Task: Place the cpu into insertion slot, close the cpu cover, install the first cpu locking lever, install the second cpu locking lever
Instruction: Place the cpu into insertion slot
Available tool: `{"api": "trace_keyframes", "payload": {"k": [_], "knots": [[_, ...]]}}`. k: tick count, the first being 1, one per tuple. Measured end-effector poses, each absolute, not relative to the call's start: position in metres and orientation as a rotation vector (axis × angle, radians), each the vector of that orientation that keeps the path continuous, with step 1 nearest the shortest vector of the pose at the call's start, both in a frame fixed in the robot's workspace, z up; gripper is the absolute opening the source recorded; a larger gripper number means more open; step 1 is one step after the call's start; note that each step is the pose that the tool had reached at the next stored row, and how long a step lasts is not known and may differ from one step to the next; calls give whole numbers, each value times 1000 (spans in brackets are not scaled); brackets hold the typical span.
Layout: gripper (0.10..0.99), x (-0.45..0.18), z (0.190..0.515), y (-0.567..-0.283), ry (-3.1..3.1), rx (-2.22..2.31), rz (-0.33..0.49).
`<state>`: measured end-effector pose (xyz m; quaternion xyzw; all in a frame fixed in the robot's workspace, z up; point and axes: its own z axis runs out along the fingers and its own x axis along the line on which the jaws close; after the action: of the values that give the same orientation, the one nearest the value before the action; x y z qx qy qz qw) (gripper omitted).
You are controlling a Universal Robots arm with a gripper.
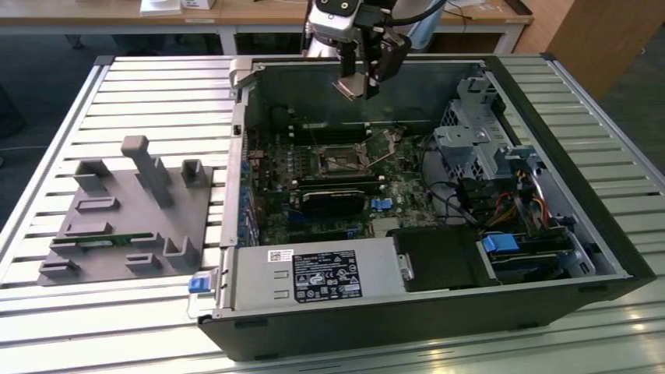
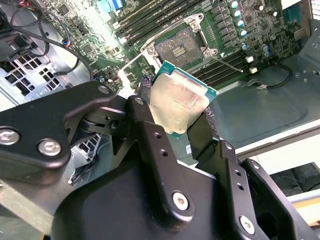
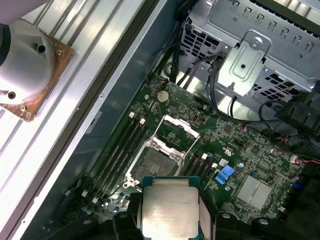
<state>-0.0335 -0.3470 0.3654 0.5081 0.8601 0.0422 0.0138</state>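
Note:
My gripper (image 1: 354, 81) hangs over the far part of the open computer case, well above the green board. It is shut on the cpu (image 2: 180, 100), a flat square chip with a silvery top, gripped by two opposite edges between the black fingers (image 2: 150, 125). The first wrist view has the cpu (image 3: 170, 207) just short of the insertion slot (image 3: 154, 164). That slot (image 1: 338, 162) is a dark square socket with a metal rim (image 2: 181, 46), bare inside. The cpu cover (image 3: 175, 132) stands raised off it. A thin locking lever (image 2: 231, 63) sticks out beside the socket.
Long black memory slots (image 3: 120, 150) flank the socket. A black heatsink block (image 1: 330, 201) lies nearer the case front, with the power supply (image 1: 311, 276) in front of it. A metal drive cage (image 1: 473, 148) and cables fill the exterior view's right. A grey fixture tray (image 1: 124, 218) sits outside the case.

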Motion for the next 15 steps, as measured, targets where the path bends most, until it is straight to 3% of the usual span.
{"api": "trace_keyframes", "payload": {"k": [15], "knots": [[541, -34, 365, -347, 2617, 1678, 130]]}}
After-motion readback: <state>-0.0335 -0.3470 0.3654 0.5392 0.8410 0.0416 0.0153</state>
